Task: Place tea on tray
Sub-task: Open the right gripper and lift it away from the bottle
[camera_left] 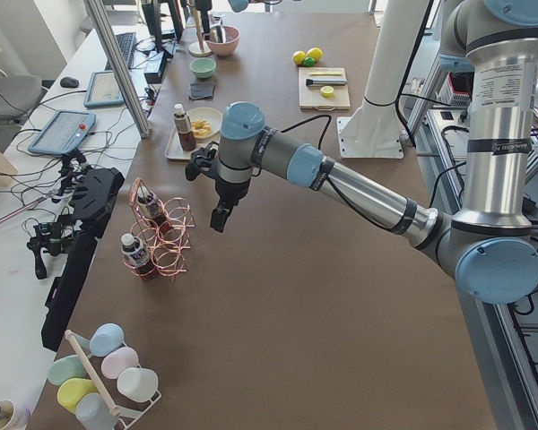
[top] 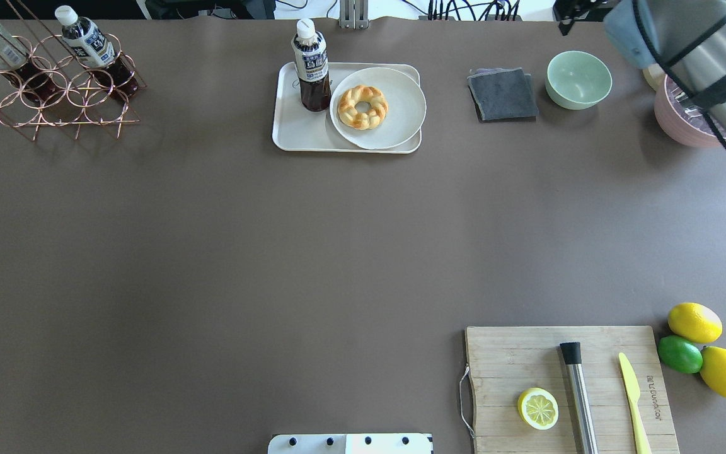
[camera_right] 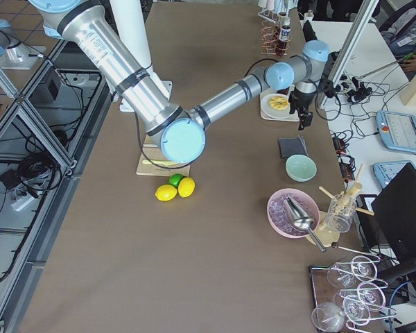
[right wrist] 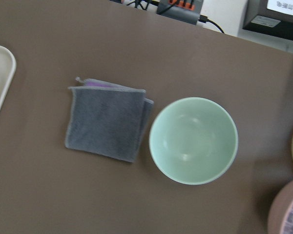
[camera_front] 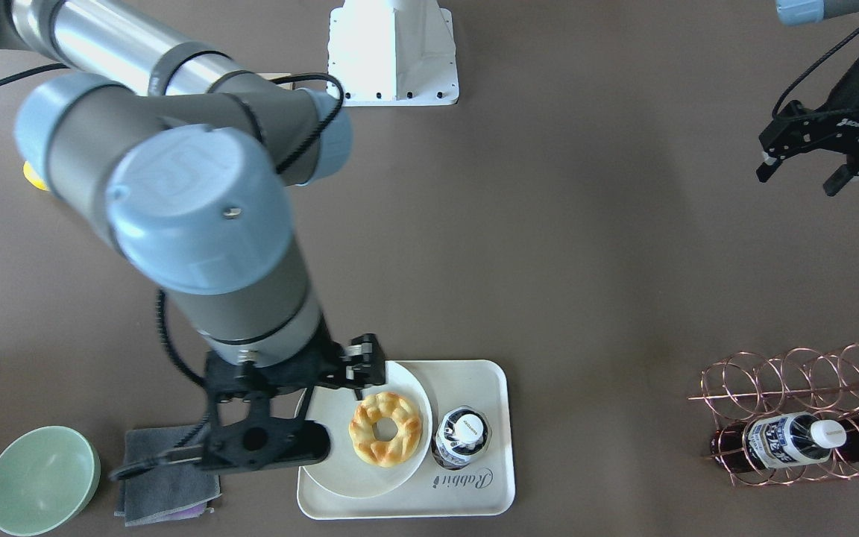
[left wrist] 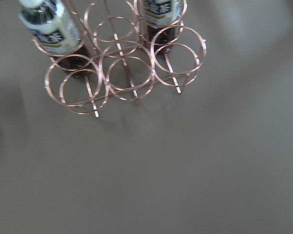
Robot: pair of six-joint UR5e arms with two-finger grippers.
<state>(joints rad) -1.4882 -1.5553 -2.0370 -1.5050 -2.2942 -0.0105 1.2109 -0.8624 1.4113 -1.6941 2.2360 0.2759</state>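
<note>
The tea (camera_front: 463, 436) stands upright on the cream tray (camera_front: 474, 496), next to the "Rabbit" script; it also shows in the overhead view (top: 311, 66) on the tray (top: 303, 135). My right gripper (camera_front: 265, 440) hangs above the table between the tray's edge and a grey cloth, apart from the tea; its jaws look spread and hold nothing. My left gripper (camera_front: 802, 175) is open and empty, high above the table, well short of the copper wire rack (camera_front: 795, 418). No fingers show in either wrist view.
A white plate (top: 401, 123) with a ring pastry (top: 363, 106) shares the tray. Grey cloth (right wrist: 107, 119) and green bowl (right wrist: 193, 140) lie beside it. The rack (left wrist: 122, 73) holds two more bottles. Cutting board (top: 514, 353), lemons and a pink bowl (top: 684, 120) are on my right.
</note>
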